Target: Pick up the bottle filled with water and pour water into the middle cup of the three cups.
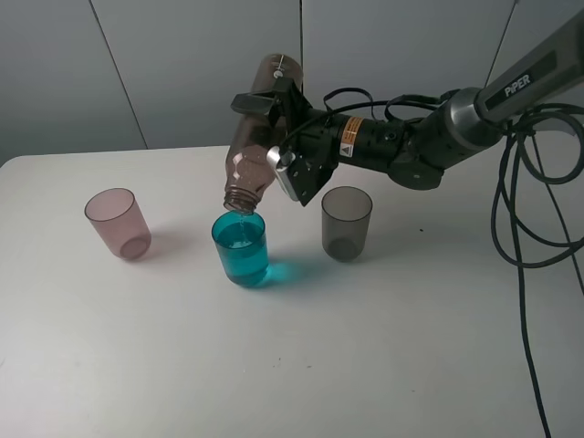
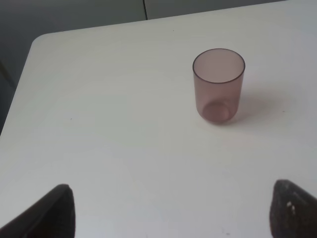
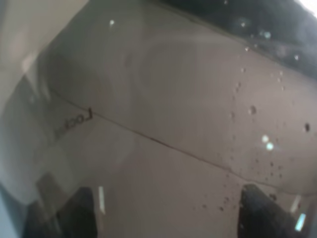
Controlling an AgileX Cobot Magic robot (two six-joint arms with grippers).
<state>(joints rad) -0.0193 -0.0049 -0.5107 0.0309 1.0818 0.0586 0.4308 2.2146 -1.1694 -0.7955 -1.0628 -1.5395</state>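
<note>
Fingers [image 1: 251, 102] of my right gripper [image 1: 266, 137] are clamped across the belly of the smoky-brown bottle [image 1: 246, 166]. It hangs neck-down over the teal cup [image 1: 242, 251], mouth just above the rim so nothing splashes wide. Gripping mid-body like that lets the wrist roll do the tipping. The teal cup stands between the pink cup [image 1: 119, 224] on the left and the grey cup [image 1: 346, 224] on the right. It looks well filled, so I reckon the pour is nearly done. The right wrist cam is just bottle wall with droplets [image 3: 252, 110], no use. My left gripper [image 2: 173, 218] sits idle over the table [image 1: 383, 365], fingers spread wide with nothing between them, staring at the pink cup, clear of the pour.
</note>
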